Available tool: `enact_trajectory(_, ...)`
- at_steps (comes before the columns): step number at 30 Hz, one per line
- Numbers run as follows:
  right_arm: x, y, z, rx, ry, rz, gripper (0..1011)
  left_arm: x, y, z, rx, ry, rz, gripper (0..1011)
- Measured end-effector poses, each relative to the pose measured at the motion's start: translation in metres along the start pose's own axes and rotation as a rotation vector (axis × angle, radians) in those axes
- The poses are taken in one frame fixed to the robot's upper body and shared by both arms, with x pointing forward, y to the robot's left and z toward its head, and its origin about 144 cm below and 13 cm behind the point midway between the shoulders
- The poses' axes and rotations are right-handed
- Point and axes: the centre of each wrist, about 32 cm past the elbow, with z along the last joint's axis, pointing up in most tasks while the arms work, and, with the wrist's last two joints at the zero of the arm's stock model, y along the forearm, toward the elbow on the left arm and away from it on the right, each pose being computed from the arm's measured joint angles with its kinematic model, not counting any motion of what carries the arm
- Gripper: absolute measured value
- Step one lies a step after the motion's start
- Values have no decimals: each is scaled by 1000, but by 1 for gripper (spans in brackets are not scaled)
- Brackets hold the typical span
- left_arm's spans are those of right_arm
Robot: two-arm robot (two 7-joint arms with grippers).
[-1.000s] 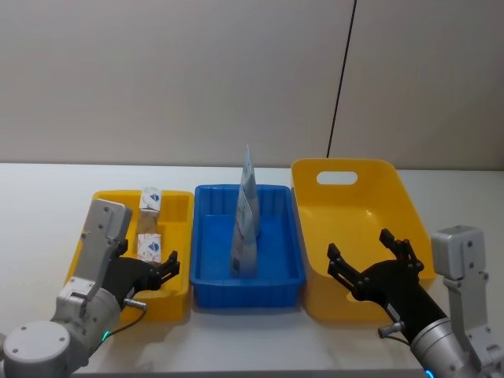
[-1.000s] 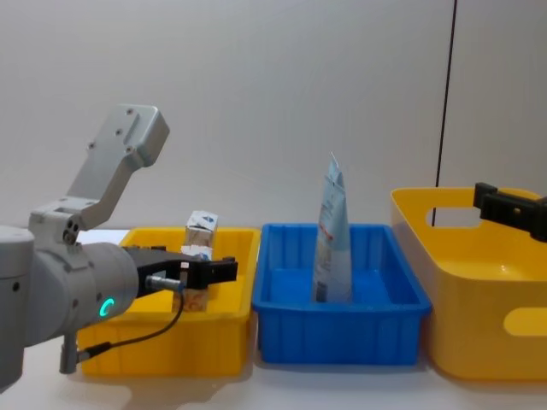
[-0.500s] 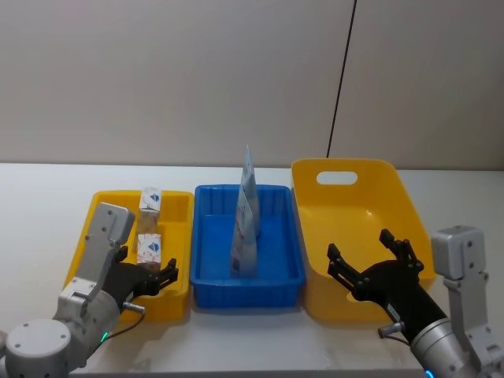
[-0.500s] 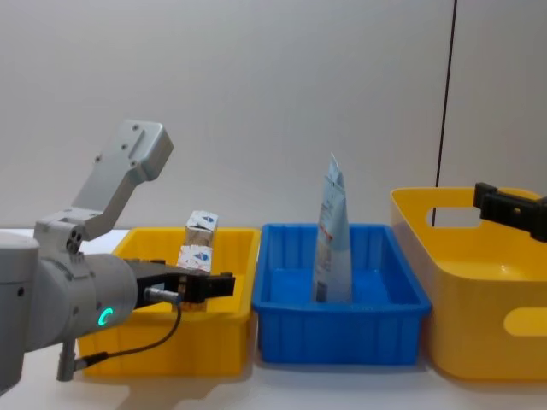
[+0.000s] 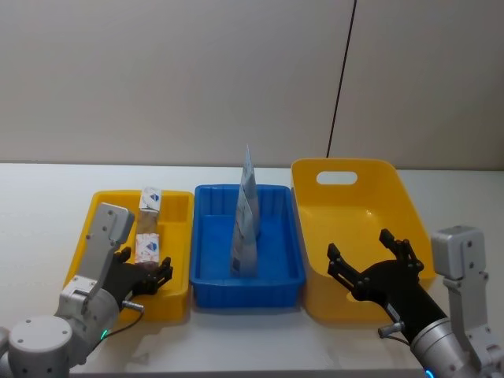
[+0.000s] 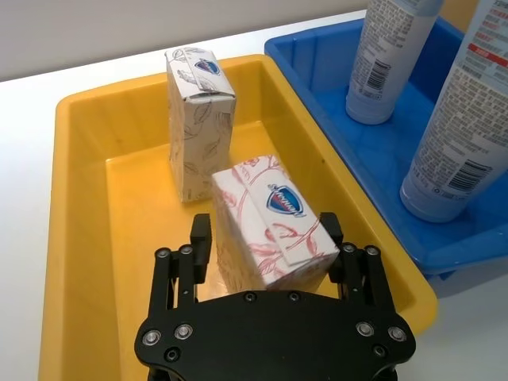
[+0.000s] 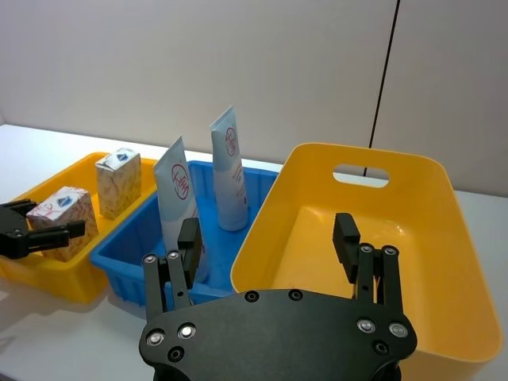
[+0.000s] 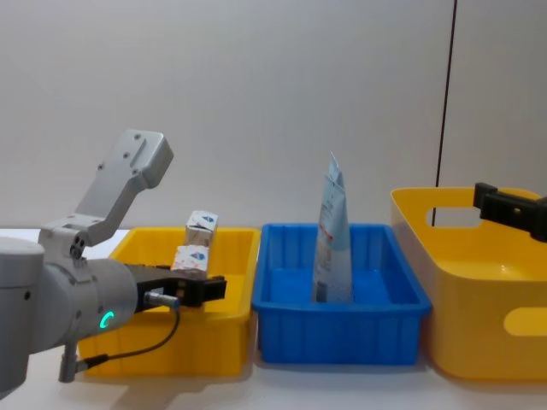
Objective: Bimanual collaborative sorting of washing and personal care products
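In the small yellow bin (image 5: 101, 198), my left gripper (image 5: 153, 276) is closing around a white box (image 6: 266, 230) with red floral print and a blue logo. The box is tilted between the fingers and is also seen in the head view (image 5: 147, 248) and chest view (image 8: 190, 258). A paler carton (image 6: 197, 119) stands upright just beyond it. Two pale-blue squeeze tubes (image 7: 178, 198) (image 7: 228, 171) stand cap-down in the blue bin (image 5: 246, 296). My right gripper (image 5: 358, 244) hovers open and empty over the near part of the large yellow bin (image 5: 346, 197).
The three bins sit side by side on a white table (image 5: 31, 205), with the blue one in the middle. A black cable (image 5: 340, 87) hangs down the wall behind the large yellow bin. Bare table lies left of the small bin and along the front edge.
My left gripper has sunk lower into the small yellow bin and drawn back toward me, and the floral box has dipped slightly with it. The right arm has not moved.
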Motion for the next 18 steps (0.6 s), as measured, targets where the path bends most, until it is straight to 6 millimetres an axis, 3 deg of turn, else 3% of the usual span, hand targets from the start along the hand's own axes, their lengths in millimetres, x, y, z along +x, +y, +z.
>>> enact_trajectory(7,0,0,0,0,0,0,1003,2,-2,-2,2,1,7,647)
enact_trajectory(8,0,0,0,0,0,0,1003,2,-2,-2,2,0,9,577)
enact_trajectory(14,0,0,0,0,0,0,1003,3,-2,-2,3,-2,12,399)
enact_trajectory(18,0,0,0,0,0,0,1003,4,-2,-1,7,-5,12,386)
